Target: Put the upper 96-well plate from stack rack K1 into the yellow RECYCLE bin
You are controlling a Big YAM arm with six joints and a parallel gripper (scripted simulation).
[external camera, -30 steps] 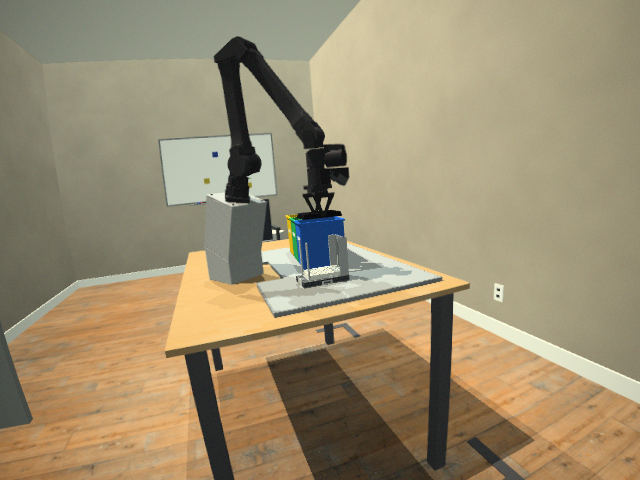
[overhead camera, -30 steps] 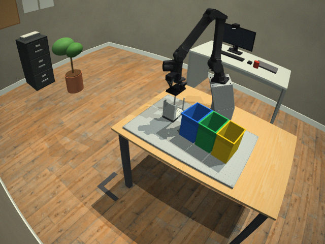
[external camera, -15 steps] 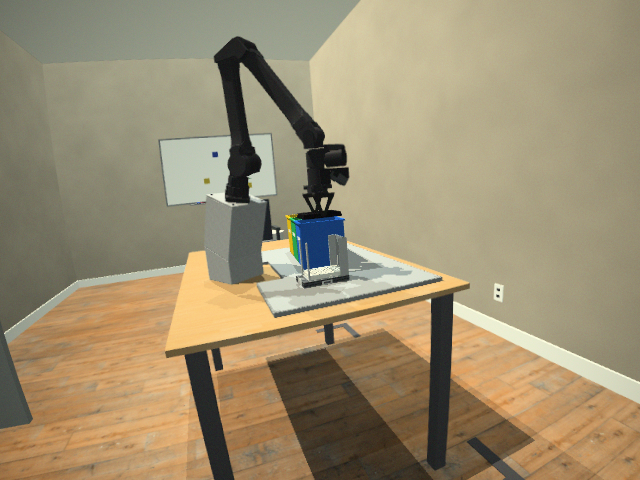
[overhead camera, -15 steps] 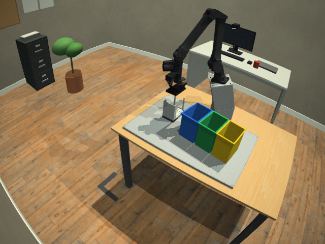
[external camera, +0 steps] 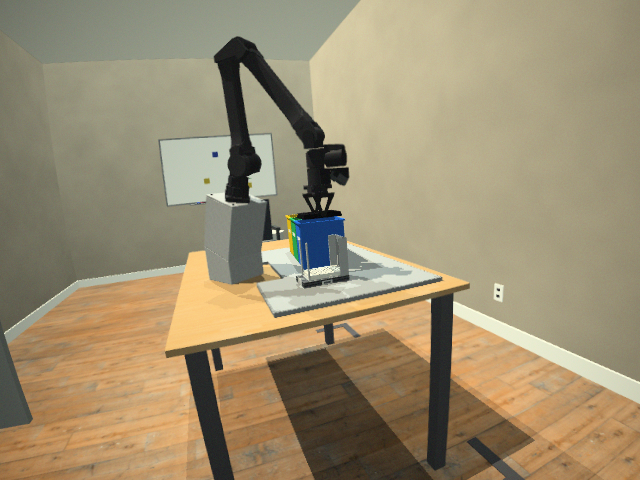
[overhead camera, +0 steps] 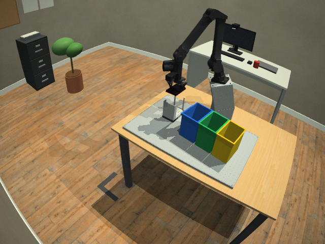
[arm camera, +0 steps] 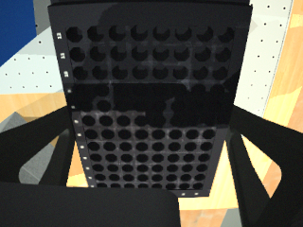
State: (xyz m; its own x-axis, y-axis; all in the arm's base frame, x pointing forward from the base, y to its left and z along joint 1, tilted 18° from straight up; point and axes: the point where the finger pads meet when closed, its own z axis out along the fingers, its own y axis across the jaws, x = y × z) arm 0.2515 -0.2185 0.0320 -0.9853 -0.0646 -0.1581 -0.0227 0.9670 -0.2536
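The gripper [external camera: 319, 207] is clamping the black 96-well plate [overhead camera: 175, 90] above rack K1 [overhead camera: 167, 109]; swinging low risks it clipping the blue bin [overhead camera: 192, 121] before reaching the yellow RECYCLE bin [overhead camera: 228, 142].

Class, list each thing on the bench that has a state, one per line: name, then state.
Pincer: shut on the black plate.
Black plate: lifted above the rack, held level.
Rack K1: upright, white plate inside.
White plate: resting low in the rack.
Blue bin: upright.
Green bin: upright.
Yellow bin: upright, nothing visible inside.
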